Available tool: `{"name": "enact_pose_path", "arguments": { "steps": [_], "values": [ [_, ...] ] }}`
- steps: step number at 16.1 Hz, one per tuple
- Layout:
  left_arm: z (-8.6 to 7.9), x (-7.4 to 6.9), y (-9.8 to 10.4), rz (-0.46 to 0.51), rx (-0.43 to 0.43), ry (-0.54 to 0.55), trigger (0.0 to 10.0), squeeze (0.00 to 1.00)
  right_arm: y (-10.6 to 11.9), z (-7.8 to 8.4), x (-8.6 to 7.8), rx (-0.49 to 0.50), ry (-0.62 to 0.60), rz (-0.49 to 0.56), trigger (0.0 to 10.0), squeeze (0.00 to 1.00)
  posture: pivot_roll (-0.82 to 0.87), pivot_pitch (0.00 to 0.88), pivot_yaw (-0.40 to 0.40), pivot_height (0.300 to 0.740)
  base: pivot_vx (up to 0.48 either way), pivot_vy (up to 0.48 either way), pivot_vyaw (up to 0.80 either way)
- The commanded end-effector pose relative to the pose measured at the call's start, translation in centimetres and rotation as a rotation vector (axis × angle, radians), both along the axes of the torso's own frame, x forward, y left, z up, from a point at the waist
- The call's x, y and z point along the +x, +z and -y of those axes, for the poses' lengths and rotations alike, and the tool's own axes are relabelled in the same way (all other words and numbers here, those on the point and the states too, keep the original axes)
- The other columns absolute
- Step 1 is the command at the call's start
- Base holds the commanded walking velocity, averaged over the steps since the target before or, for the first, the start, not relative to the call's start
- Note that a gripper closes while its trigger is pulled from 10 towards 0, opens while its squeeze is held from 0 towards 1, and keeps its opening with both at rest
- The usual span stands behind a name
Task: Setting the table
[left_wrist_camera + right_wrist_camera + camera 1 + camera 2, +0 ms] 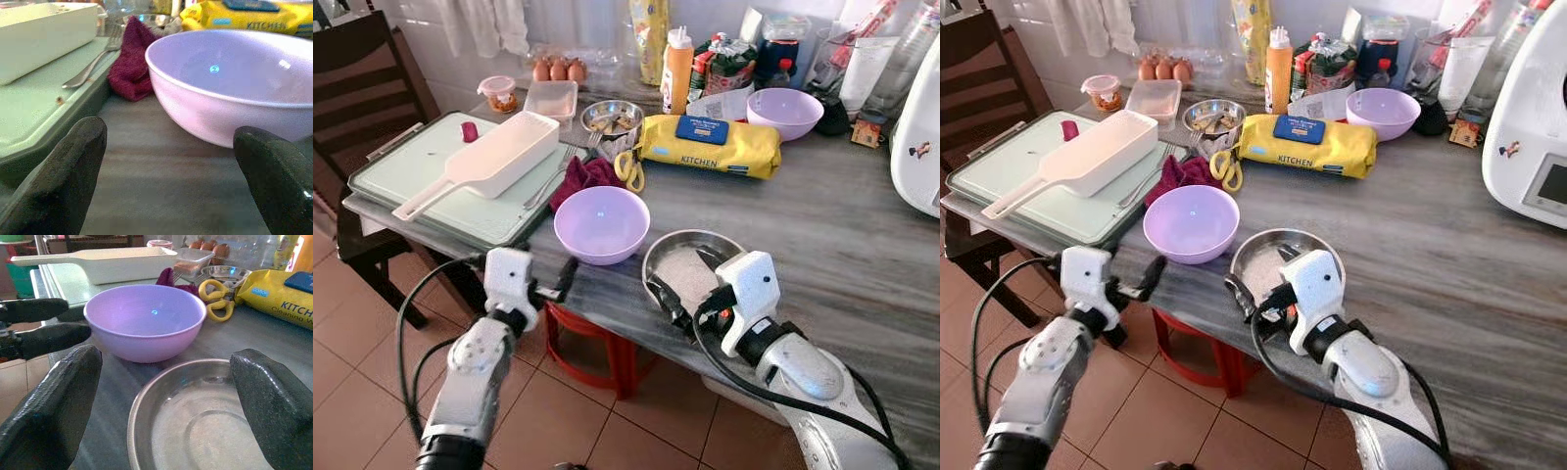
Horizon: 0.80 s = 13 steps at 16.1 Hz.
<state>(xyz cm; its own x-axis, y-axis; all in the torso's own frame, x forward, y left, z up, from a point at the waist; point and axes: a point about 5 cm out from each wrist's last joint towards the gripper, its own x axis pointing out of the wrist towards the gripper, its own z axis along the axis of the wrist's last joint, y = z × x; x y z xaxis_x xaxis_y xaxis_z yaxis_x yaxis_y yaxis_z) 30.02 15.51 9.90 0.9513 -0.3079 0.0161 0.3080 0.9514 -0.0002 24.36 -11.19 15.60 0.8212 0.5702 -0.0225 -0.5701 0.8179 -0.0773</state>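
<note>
A lilac bowl stands near the table's front edge, and a shallow steel plate lies just to its right. My left gripper hovers at the table edge in front of the bowl, open, with the bowl a short way beyond its fingers. My right gripper is open over the near part of the steel plate, one finger on each side and nothing between them. A fork lies on the green tray. A second lilac bowl sits at the back.
On the tray lies a long white scoop box. A maroon cloth, yellow scissors, a yellow wipes pack and a steel bowl lie behind. A white appliance stands right, a chair left, a red stool under the table.
</note>
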Motion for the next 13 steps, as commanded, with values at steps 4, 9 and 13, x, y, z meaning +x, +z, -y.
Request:
{"name": "enact_pose_path", "arguments": {
  "steps": [4,9,13],
  "values": [
    [0.94,0.57,0.24,0.012,-0.012,-0.026,10.0,0.0,0.46,-0.96,-0.25,0.006,0.052,0.004,10.0,1.0,-0.06,0.081,0.061,0.74,0.0,0.0,0.0],
    [0.72,0.55,-0.03,0.006,-0.007,-0.026,10.0,0.0,0.28,-1.1,-0.23,-0.004,0.061,-0.007,10.0,1.0,-0.06,0.08,0.06,0.74,0.0,0.0,0.0],
    [0.51,0.42,-0.2,0.0,0.001,-0.016,10.0,0.0,0.33,-1.13,0.17,-0.014,0.059,-0.001,10.0,1.0,-0.06,0.073,0.053,0.74,0.0,0.0,0.0]
  ]
}}
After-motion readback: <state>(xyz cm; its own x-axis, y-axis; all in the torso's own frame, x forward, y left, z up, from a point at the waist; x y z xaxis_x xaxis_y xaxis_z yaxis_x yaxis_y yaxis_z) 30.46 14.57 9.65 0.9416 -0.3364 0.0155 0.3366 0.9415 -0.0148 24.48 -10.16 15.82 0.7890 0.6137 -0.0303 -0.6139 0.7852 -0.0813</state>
